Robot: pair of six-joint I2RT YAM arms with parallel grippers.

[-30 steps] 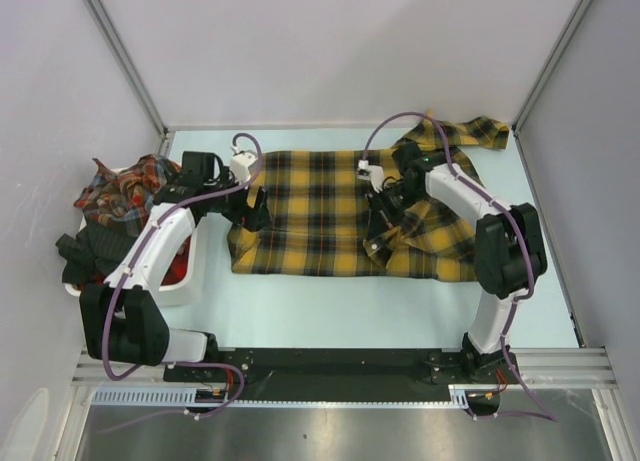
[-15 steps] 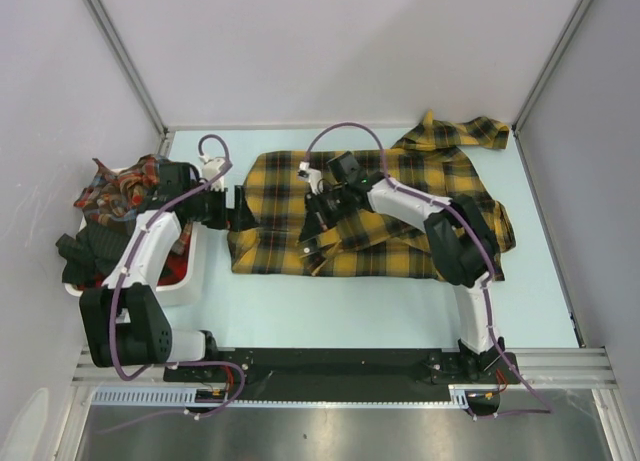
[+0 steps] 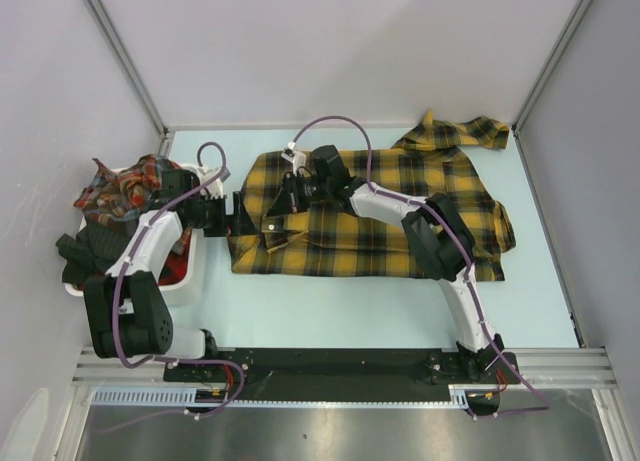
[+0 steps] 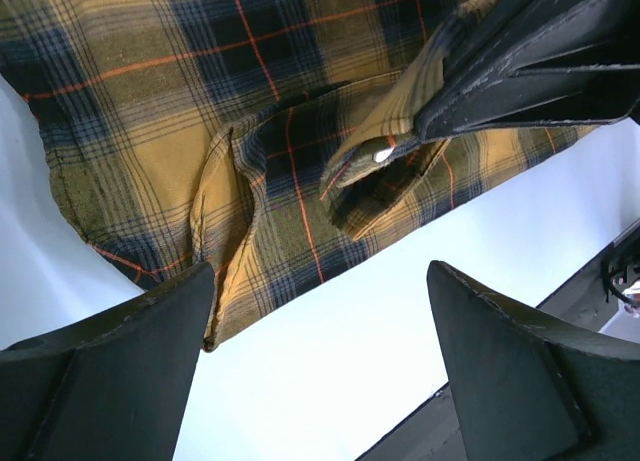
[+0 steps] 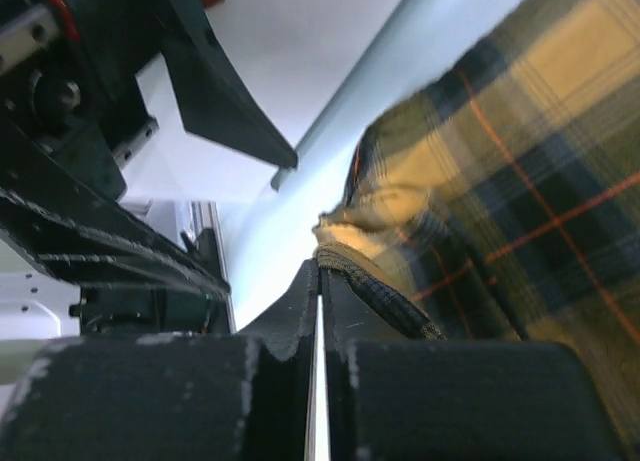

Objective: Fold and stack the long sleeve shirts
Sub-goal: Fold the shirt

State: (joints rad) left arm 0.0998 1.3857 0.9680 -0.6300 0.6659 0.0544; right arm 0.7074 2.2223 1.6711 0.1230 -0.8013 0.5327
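A mustard-yellow plaid shirt (image 3: 370, 216) lies spread on the table, its far sleeve (image 3: 455, 131) bunched at the back right. My right gripper (image 3: 282, 201) reaches across to the shirt's left side, shut on the other sleeve's cuff (image 5: 385, 291); the cuff end (image 3: 270, 233) drapes over the body. In the left wrist view this cuff (image 4: 375, 161) shows a button, pinched by the right fingers (image 4: 520, 81). My left gripper (image 3: 237, 213) is open and empty beside the shirt's left edge (image 4: 215, 241), its own gap (image 4: 320, 281) over bare table.
A white bin (image 3: 188, 273) at the left holds red-toned plaid shirts (image 3: 125, 186) and dark cloth. White walls close in on three sides. A black rail (image 3: 340, 366) runs along the near edge.
My right gripper has carried the sleeve cuff leftward across the shirt, from the right-centre to its left side. My left gripper has drawn back slightly to the left.
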